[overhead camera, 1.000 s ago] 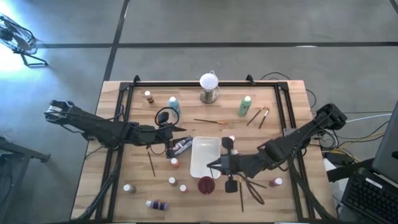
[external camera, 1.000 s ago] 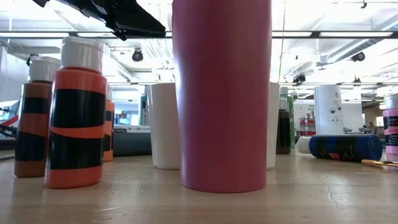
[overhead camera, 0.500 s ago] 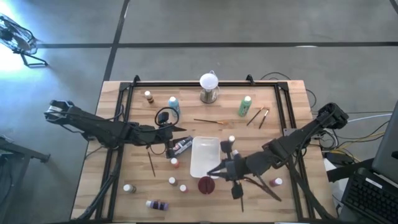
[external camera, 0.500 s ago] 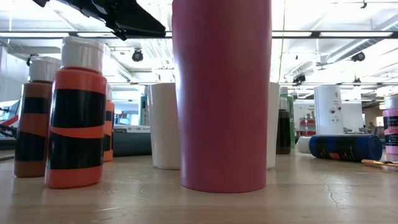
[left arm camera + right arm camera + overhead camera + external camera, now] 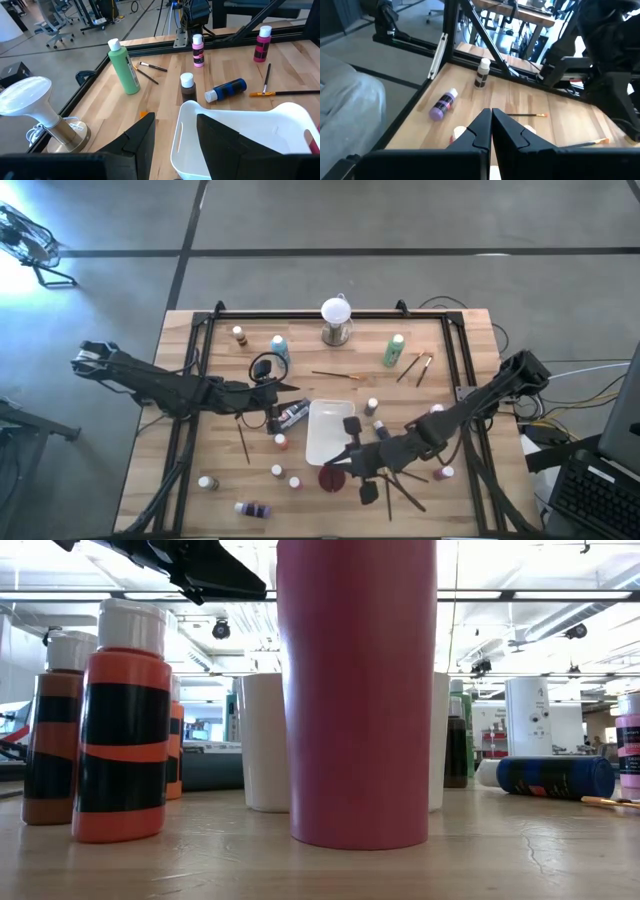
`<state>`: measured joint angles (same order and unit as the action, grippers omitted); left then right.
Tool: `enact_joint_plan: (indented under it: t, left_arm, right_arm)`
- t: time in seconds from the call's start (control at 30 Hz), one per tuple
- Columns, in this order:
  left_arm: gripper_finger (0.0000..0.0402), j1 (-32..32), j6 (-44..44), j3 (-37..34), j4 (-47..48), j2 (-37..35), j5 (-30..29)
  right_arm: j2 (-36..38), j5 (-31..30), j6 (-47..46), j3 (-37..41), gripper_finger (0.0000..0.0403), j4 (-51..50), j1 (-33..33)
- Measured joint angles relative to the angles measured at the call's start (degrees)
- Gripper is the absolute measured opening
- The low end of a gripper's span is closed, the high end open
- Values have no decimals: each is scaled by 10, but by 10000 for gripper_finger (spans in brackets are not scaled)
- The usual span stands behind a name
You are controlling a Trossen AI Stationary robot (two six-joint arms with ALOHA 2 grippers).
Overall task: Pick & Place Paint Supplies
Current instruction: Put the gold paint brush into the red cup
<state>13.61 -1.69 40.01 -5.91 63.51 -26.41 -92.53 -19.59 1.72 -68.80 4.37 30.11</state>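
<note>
- The tabletop (image 5: pixel 430 340) is crowded with paint supplies, nearly all of them lying loose on the wood, so my read is that the sorting is at an early stage.
- The right arm reaches in high across the near side, its right claw (image 5: pixel 340 463) clenched tight with nothing between the fingers, hanging well above the dark red cup (image 5: pixel 331 477).
- The left arm waits at the left, its left claw (image 5: pixel 288 404) part open beside the tray's left edge; I can't tell whether it grips anything.
- The white tray (image 5: pixel 329 427) sits mid-table and looks bare inside; the left wrist view shows only its white walls.
- The cup stands just beyond the tray's near edge; I can't see into it.
- The white globe lamp (image 5: pixel 336 314) stands at the far edge, no part of the job.
- Bottles: green bottle (image 5: pixel 393 350) far right, teal bottle (image 5: pixel 279 346) far left, purple bottle (image 5: pixel 252 508) lying at the near left, and a blue bottle (image 5: pixel 226 90) on its side near the tray.
- Brushes (image 5: pixel 414 367) lie scattered, one long brush (image 5: pixel 336 375) just past the tray.
- Next, I'd say, the right claw needs to open and settle on a nearby bottle or brush.
</note>
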Motion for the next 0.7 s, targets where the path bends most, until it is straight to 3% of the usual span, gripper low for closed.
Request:
enact_joint_plan:
  t: [0.33, 0.7]
  left_arm:
    - [152, 0, 0, 0, 0, 0, 0]
    - [152, 0, 0, 0, 0, 0, 0]
  right_arm:
    - [11, 18, -1, 102, 8, 124, -12]
    - [11, 77, -31, 153, 8, 163, -23]
